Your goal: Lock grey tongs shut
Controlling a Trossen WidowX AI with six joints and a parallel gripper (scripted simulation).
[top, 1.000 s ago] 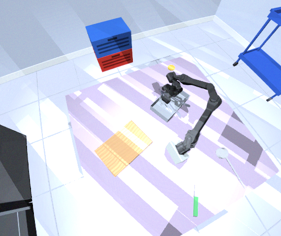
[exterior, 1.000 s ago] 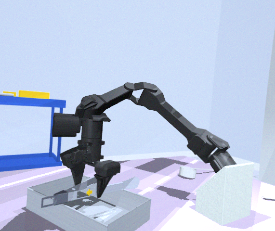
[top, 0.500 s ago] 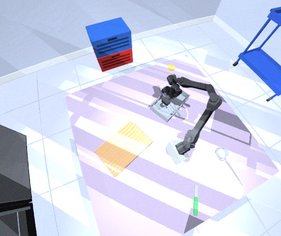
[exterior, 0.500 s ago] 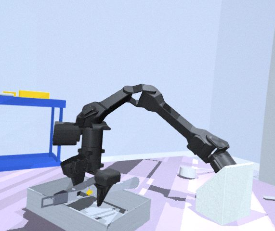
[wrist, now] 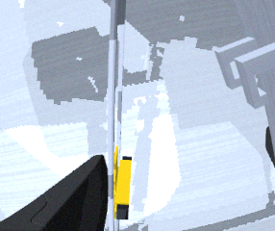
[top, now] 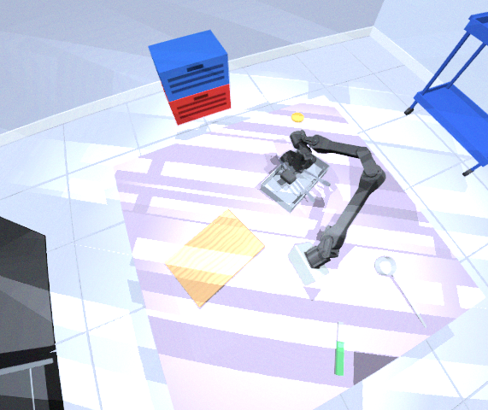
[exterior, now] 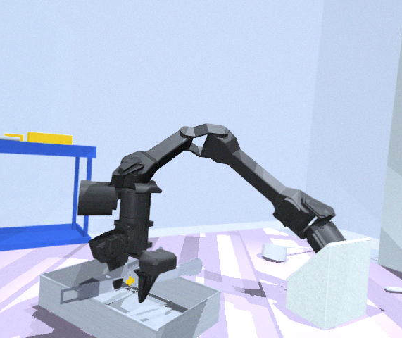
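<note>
The grey tongs (top: 300, 177) lie open across the roasting tin (top: 294, 184), away from the wooden board (top: 214, 257) at the front left. In the side view the tongs (exterior: 95, 285) rest on the tin's rims (exterior: 128, 307), with a yellow mark (exterior: 130, 280) on them. My gripper (exterior: 126, 287) points straight down into the tin, and its fingers stand partly apart, one on each side of the tongs. In the wrist view the left finger (wrist: 67, 218) is against one tongs arm (wrist: 114, 90) by the yellow mark (wrist: 122, 187). The right finger shows only at the frame edge.
A blue and red drawer unit (top: 191, 74) stands behind the tin, with a yellow disc (top: 297, 116) near it. A blue trolley (top: 473, 88) is at the right. A ladle-like tool (top: 385, 266), a green-handled tool (top: 339, 357) and a white wedge (exterior: 328, 284) lie near the arm's base.
</note>
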